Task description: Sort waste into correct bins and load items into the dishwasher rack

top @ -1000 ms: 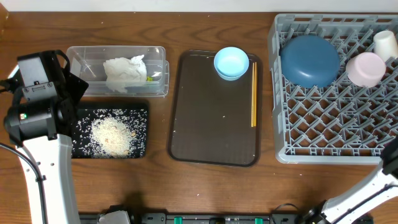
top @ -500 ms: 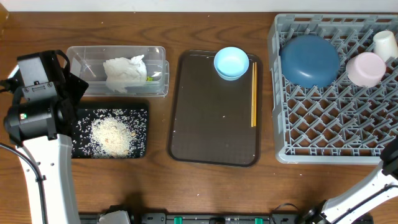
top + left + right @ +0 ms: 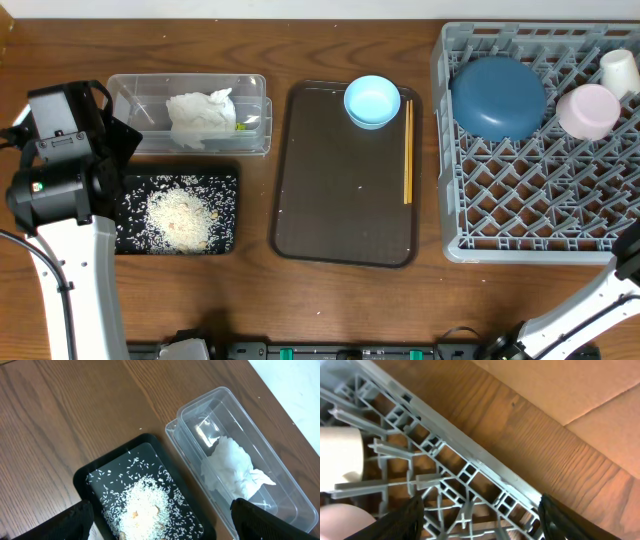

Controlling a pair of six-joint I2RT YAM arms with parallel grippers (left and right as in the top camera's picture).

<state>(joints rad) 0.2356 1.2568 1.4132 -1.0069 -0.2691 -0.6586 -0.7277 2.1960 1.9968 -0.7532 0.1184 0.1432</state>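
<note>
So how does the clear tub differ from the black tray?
The clear tub is see-through with taller walls; the black tray is opaque and shallow. The tub holds a crumpled white napkin; the tray holds scattered rice crumbs. Both are rectangular, similar in footprint, side by side on the table.

Identify by colour:
- Dishwasher rack (image 3: 520, 200): grey, open lattice.
- Large bowl (image 3: 498, 97): dark blue.
- Small bowl (image 3: 372, 100): light blue.
- Third bowl (image 3: 588, 110): pale pink.
- Chopsticks (image 3: 408, 150): light wood.
- Serving tray (image 3: 340, 210): brown.
- Black tray (image 3: 230, 180): speckled with white rice crumbs (image 3: 180, 215).
- Tub (image 3: 130, 88): clear.
- Napkin (image 3: 200, 115): white.
- Table (image 3: 300, 45): brown wood-grain.
</note>
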